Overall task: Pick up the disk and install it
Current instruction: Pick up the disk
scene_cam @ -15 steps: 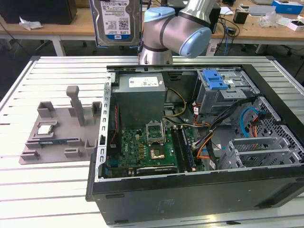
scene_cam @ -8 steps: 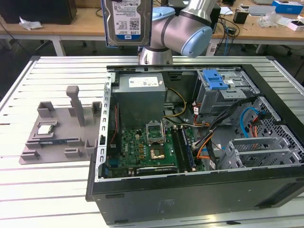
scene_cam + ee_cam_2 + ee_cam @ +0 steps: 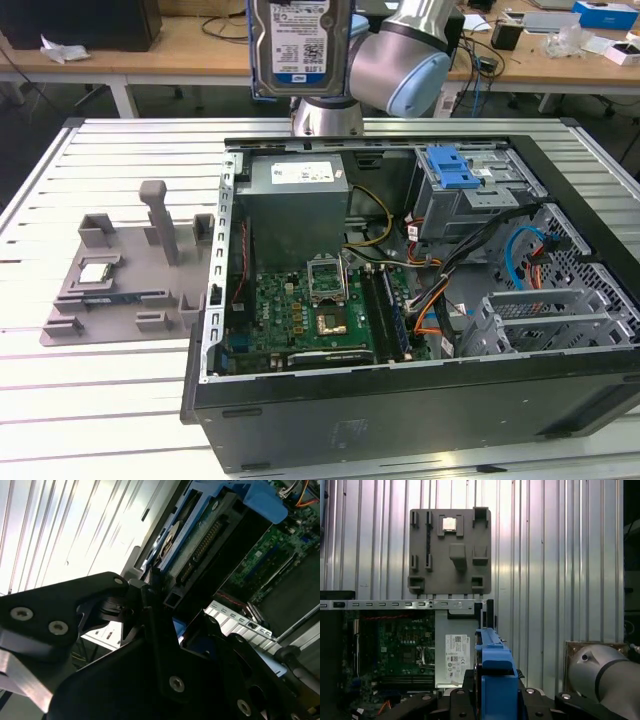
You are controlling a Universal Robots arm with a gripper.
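Slatted table (image 3: 100, 400) lies below the disk (image 3: 300, 45), clamped upright between the jaws.

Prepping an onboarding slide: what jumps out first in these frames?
The disk is held up at the top of the exterior view, clear of the open computer case, with the gripper clamped on its blue frame. Inside the case, the green motherboard lies exposed, with a metal drive cage toward the exterior view's right. On the exterior view's left, a grey fixture plate lies on the slatted table.
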